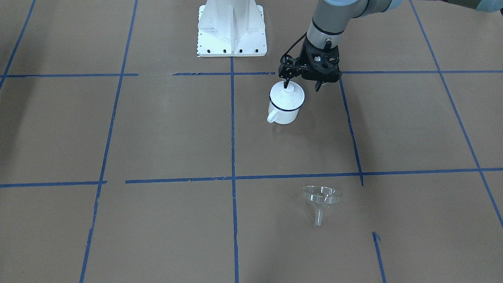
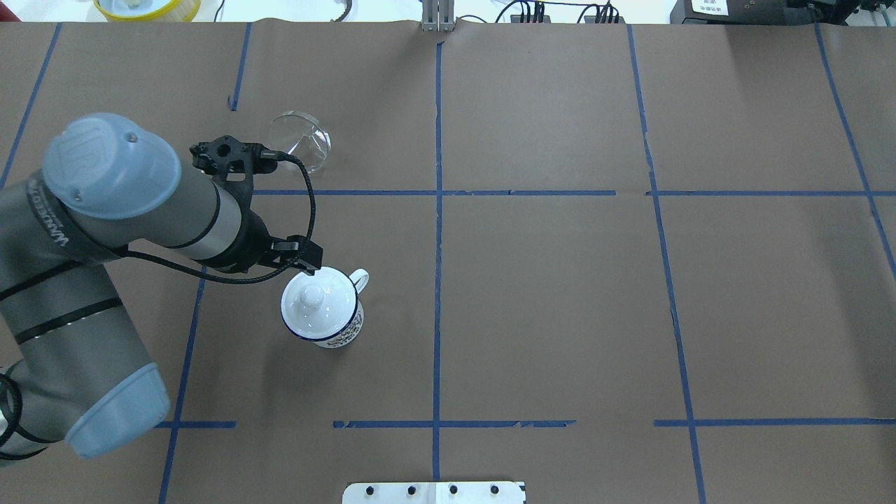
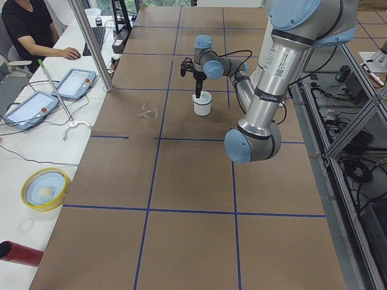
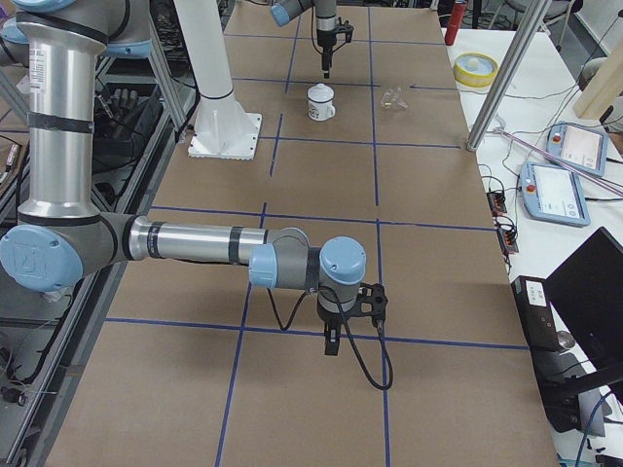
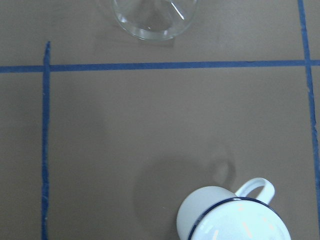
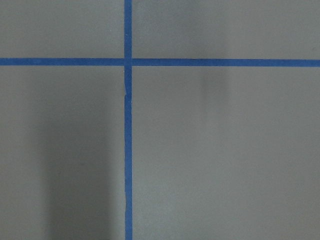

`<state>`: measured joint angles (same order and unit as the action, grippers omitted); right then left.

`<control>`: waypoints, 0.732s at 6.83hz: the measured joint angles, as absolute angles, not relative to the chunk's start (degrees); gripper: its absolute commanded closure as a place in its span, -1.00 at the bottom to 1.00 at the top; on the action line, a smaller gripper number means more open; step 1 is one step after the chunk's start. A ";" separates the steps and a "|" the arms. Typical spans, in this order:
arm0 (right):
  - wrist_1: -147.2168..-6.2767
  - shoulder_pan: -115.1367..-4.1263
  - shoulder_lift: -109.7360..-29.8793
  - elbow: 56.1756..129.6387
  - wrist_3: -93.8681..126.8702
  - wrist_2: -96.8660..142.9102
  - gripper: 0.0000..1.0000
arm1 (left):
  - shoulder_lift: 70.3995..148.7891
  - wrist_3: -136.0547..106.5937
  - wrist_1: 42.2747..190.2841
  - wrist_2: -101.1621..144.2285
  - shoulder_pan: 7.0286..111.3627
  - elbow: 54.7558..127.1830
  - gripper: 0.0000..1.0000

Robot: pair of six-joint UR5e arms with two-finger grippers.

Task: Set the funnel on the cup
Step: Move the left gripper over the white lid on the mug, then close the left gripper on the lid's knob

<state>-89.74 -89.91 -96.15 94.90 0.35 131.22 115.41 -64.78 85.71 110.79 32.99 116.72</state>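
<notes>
The cup [image 1: 283, 110] is a white enamel mug with a dark blue rim. It stands upright with a round white knobbed lid [image 1: 288, 94] on it, handle toward the operators' side. My left gripper [image 1: 302, 85] is open and empty and hangs just above the mug. One finger [image 1: 287, 83] is over the lid's knob and the other is out past the rim. The clear funnel [image 1: 321, 199] lies on the paper far from the mug. It also shows in the overhead view [image 2: 301, 140] and the left wrist view [image 5: 155, 17]. My right gripper [image 4: 331, 342] hovers over bare paper; it is empty, but I cannot tell whether it is open.
The white robot base plate [image 1: 232, 31] is behind the mug. Blue tape lines cross the brown paper. A yellow bowl [image 3: 45, 188], a metal post [image 3: 91, 45] and tablets [image 3: 30, 109] stand at the table's operator side, where a person sits.
</notes>
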 measured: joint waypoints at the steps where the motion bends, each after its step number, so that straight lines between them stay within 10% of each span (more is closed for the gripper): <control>1: -89.74 -89.91 -96.15 94.90 0.35 131.22 -1.00 | 115.96 -67.55 85.71 108.66 30.65 116.03 -0.99; 5: -89.74 -89.91 -96.15 94.91 0.35 131.22 -1.00 | 116.27 -70.40 85.62 104.23 27.47 116.01 0.53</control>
